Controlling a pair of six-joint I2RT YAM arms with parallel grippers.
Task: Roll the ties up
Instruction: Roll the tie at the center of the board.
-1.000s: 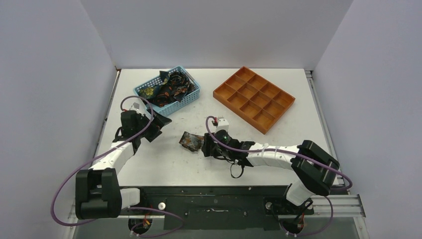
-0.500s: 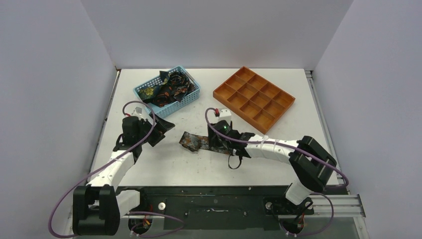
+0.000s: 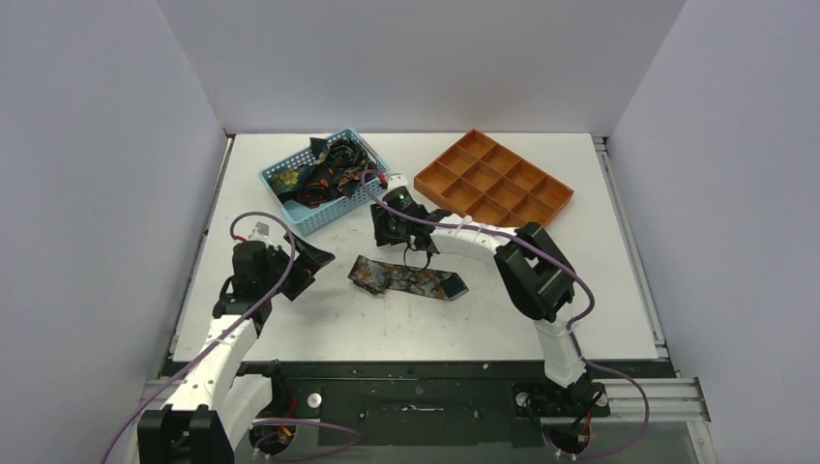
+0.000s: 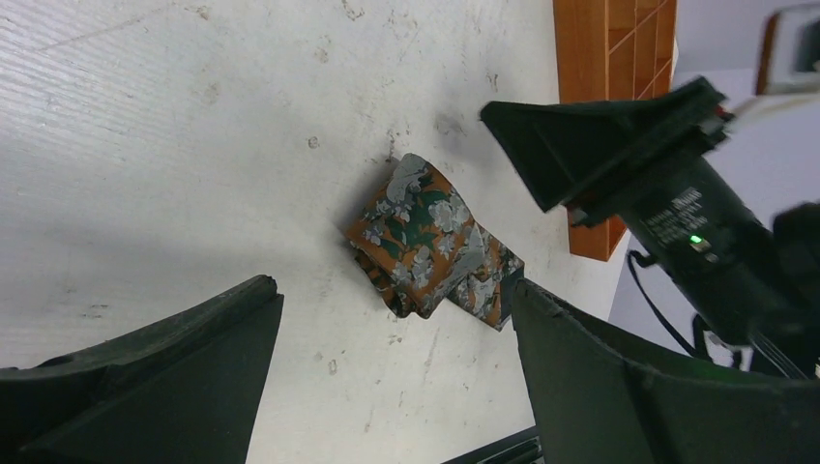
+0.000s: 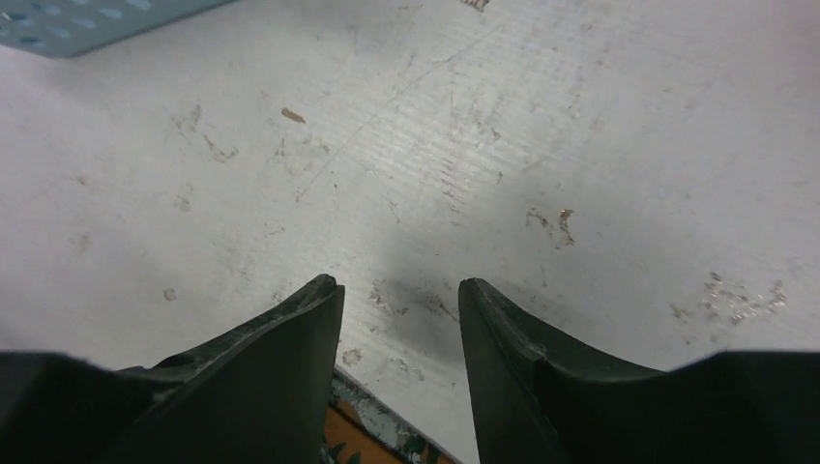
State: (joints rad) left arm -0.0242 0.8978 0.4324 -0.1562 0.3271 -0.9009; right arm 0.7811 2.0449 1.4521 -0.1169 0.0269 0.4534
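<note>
Tie point(image 3: 406, 280) under work lies on the table point(image 3: 319, 319) between the two arms, a short flat strip. Its left end is bunched and folded over, showing orange cloth with grey flowers. It is held by nothing.

Just to its left, the left gripper point(image 4: 392, 290) hangs with jaws spread wide and empty, aimed at the bunched end but apart from it.

Just beyond the tie, the right gripper point(image 5: 398, 290) points at bare table. Its jaws stand part open with nothing between them, and only an edge of the cloth shows below its fingers.

Further back, the spare ties point(image 3: 324, 172) sit heaped in the blue basket point(image 3: 338, 210). The orange tray point(image 3: 466, 217) to the right shows no ties in its compartments.

Judgement: rolling of this tie is at its start, with at most one loose turn made. The next move calls for one gripper to close on the folded end and turn it along the strip. The other should pin the free end so the cloth does not slide. The right gripper must first come back over the tie.
</note>
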